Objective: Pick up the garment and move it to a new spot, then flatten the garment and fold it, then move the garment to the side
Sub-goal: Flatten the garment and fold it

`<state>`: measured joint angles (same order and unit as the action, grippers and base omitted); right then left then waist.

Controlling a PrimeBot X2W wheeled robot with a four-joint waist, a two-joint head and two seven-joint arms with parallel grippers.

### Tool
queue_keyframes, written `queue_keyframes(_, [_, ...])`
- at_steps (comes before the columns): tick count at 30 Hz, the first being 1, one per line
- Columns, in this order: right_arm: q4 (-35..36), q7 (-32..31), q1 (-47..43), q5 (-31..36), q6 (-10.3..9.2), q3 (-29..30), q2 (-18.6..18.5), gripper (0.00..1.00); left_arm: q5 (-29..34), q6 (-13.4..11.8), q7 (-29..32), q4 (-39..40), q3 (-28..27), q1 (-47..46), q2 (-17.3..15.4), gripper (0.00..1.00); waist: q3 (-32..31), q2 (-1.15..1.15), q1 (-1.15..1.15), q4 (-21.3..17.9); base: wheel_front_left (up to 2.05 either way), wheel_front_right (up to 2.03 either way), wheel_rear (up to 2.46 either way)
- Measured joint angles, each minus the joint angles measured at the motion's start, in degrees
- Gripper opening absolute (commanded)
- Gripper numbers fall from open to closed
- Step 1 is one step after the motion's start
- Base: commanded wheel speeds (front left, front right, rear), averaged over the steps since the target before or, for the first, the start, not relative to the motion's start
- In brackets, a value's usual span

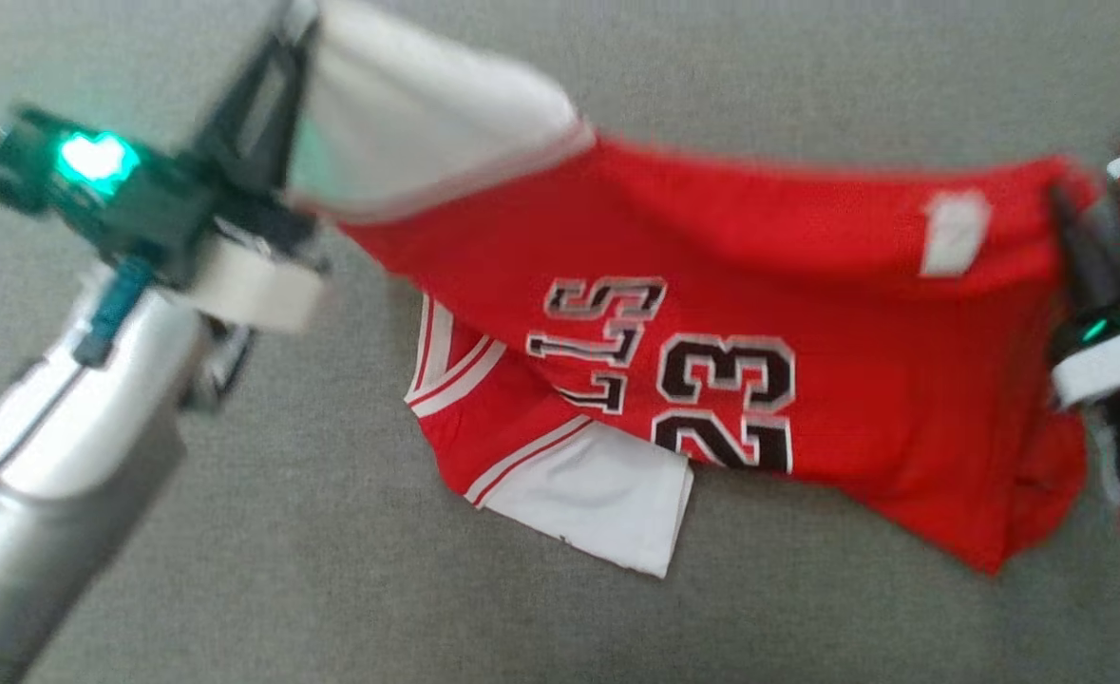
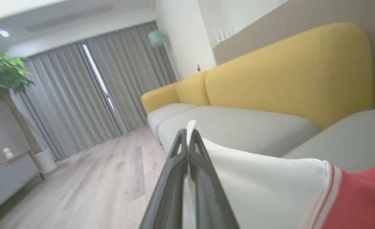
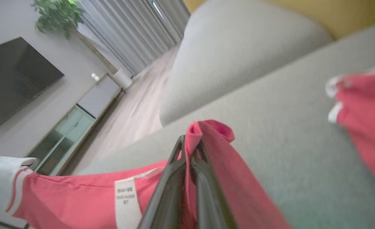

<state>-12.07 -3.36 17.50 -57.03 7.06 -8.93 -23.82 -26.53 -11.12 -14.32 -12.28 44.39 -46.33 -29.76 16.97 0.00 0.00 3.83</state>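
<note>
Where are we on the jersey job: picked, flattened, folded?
Done: pickup. The left gripper is shut on the jersey's white sleeve, the right gripper on its red edge. In hand: the carry, with the jersey stretched between them above the grey cushion. Left: laying it down, flattening, folding, moving it aside; it's creased and unfolded now.

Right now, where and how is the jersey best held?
Probably as now: left pincer shut on the white sleeve, right pincer on the red corner, each from its outer end, so the jersey hangs spread between them.
</note>
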Motion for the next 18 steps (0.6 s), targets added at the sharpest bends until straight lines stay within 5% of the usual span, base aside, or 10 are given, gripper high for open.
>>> queue_keyframes(6, [6.3,3.3,3.9,-0.2,0.00,3.4,-4.2,0.00,2.1,-1.5,-0.6,8.1,-8.2,-6.1,0.0,0.00,-2.8,0.00,-0.01,-1.2,0.00,0.00,0.00])
queue_keyframes(12, [7.3,0.8,-9.4,-0.7,0.00,2.6,-3.5,0.00,-1.4,-0.7,-0.6,8.3,-7.2,6.8,-0.4,0.00,-1.8,0.00,0.00,-2.2,0.00,0.00,0.00])
queue_keyframes(13, [6.5,0.8,-11.5,-0.7,0.00,2.0,-2.6,0.13,-2.0,-0.9,-0.6,8.1,-7.0,9.4,-0.4,0.00,-1.4,0.00,0.01,-2.4,0.00,0.00,0.00])
queue_keyframes(14, [5.6,0.8,-13.2,-0.8,0.00,1.6,-1.7,1.00,-2.5,-1.1,-0.6,8.0,-7.0,11.6,-0.3,0.00,-1.0,0.00,0.00,-2.5,0.00,0.00,0.00])
queue_keyframes(18, [4.8,0.7,-17.3,-0.8,0.00,0.6,-0.3,1.00,-3.0,-2.2,-0.6,8.0,-7.4,15.5,-0.4,0.00,0.1,0.00,0.01,-2.8,0.00,0.00,0.00])
